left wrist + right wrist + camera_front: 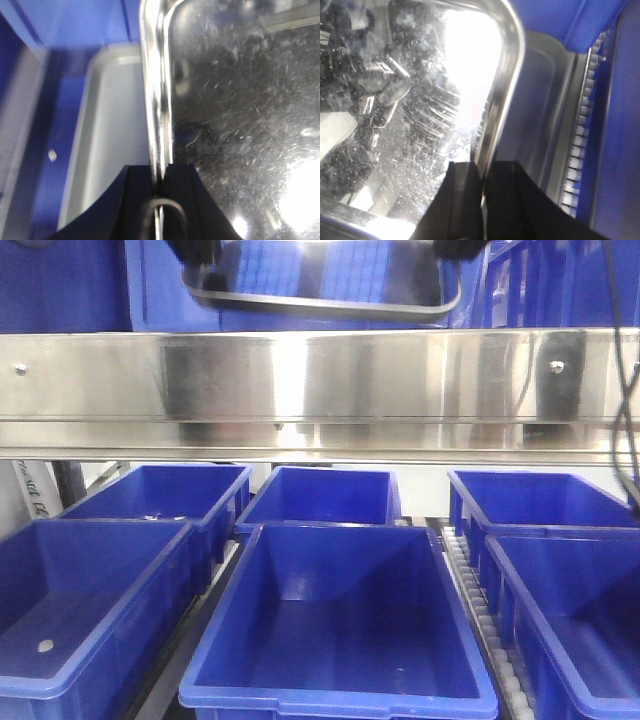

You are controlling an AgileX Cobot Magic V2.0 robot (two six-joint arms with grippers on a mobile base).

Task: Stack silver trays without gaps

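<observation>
A shiny silver tray (320,285) hangs at the top of the front view, held by both arms at its short ends. My left gripper (161,175) is shut on the tray's left rim (156,90); the scratched tray floor (240,115) lies to its right. My right gripper (484,172) is shut on the tray's right rim (502,85). A second silver tray lies below the held one, seen in the left wrist view (112,145) and in the right wrist view (540,115), set off sideways from it.
A long brushed-steel rail (320,390) with screws crosses the front view under the tray. Several deep blue bins (335,630) stand below it. A white roller strip (580,140) runs beside the lower tray. Blue bin walls (75,25) surround the trays.
</observation>
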